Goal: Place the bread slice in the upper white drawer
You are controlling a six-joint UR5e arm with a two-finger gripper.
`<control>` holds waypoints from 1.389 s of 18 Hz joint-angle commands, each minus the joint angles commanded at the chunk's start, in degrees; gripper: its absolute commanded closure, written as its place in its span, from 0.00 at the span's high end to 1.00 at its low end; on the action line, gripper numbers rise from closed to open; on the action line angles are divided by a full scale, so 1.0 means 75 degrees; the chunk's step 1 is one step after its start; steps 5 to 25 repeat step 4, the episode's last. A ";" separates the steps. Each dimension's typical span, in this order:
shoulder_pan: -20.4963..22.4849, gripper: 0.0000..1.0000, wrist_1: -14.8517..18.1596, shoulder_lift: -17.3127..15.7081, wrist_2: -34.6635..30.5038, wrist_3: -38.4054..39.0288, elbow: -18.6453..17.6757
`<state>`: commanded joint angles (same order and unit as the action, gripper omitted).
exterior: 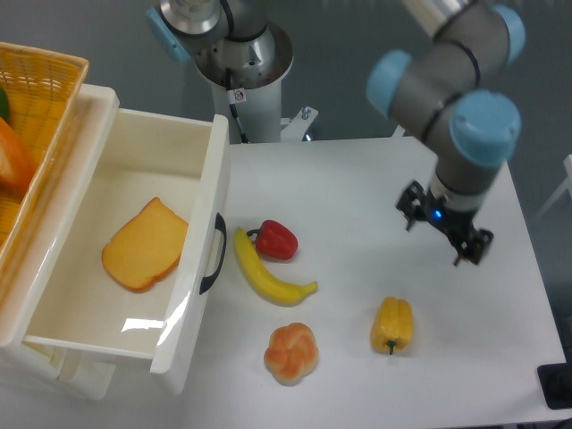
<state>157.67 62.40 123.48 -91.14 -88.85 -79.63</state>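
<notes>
The bread slice [146, 244] lies flat on the floor of the upper white drawer [134, 143], near its middle. The drawer is pulled open, and its curved black handle [213, 253] faces the table. My gripper [444, 231] hangs over the right side of the table, far from the drawer, with nothing visibly in it. I see it from above, and its fingers are spread wide apart, so the open jaw shows.
A banana [266, 273] and a red pepper [276, 239] lie just right of the drawer front. A knotted orange-pink bun [291, 352] and a yellow bell pepper [392, 325] lie nearer the front edge. A woven yellow basket [36, 98] stands at far left.
</notes>
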 joint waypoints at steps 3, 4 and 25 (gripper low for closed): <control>0.0047 1.00 -0.0012 0.0036 0.0012 0.0000 0.0001; 0.0047 1.00 -0.0012 0.0025 0.0000 0.0000 -0.0022; 0.0047 1.00 -0.0012 0.0025 0.0000 0.0000 -0.0022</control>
